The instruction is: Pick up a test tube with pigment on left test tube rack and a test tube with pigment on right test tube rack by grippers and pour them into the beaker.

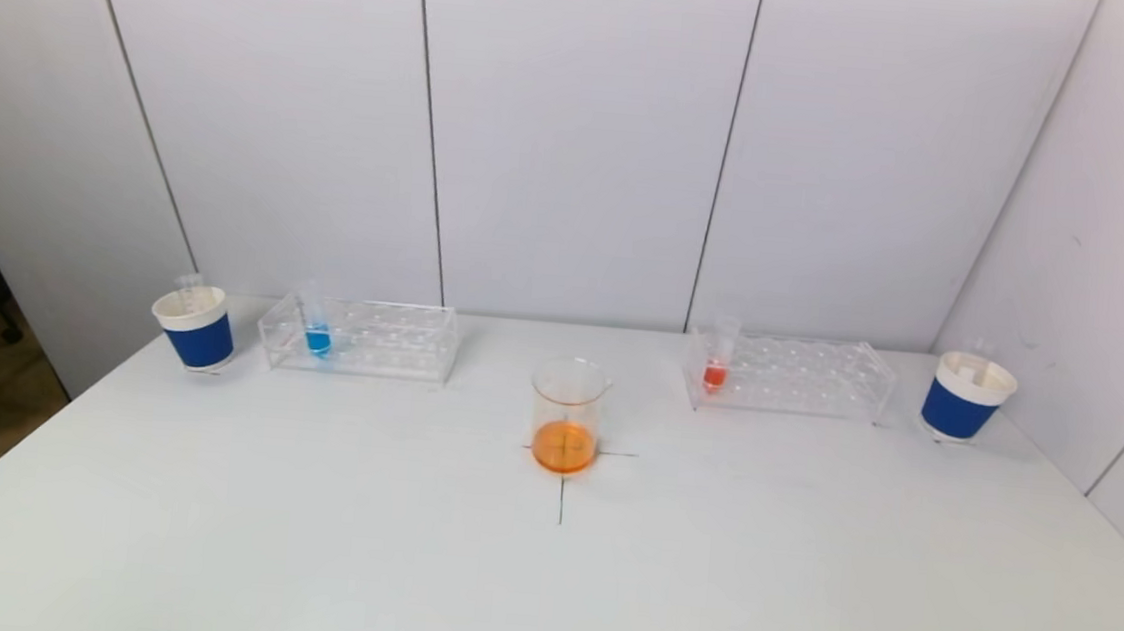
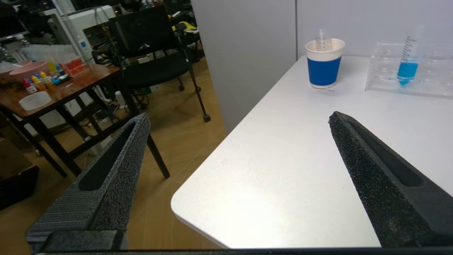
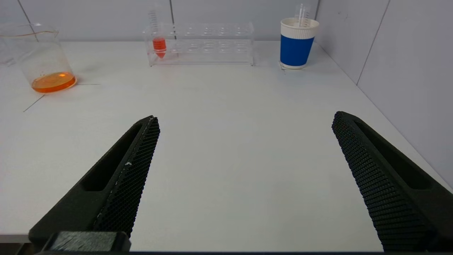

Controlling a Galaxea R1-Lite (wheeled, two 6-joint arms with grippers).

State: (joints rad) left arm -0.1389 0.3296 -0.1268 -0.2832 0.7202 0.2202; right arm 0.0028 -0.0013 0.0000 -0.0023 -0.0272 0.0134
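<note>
A test tube with blue pigment [image 1: 317,332] stands in the clear left rack [image 1: 390,340]; it also shows in the left wrist view [image 2: 407,60]. A test tube with red pigment [image 1: 716,366] stands in the clear right rack [image 1: 808,377]; it also shows in the right wrist view [image 3: 159,42]. A glass beaker [image 1: 567,416] with orange liquid stands mid-table on a black cross mark. Neither gripper shows in the head view. My left gripper [image 2: 238,118] is open and empty over the table's near left corner. My right gripper [image 3: 245,118] is open and empty above the table's near right part.
A blue-and-white paper cup [image 1: 196,329] with an empty tube stands left of the left rack. A second such cup [image 1: 965,397] stands right of the right rack. White walls close the back and right. Beyond the table's left edge [image 2: 198,177] are a chair and a wooden table.
</note>
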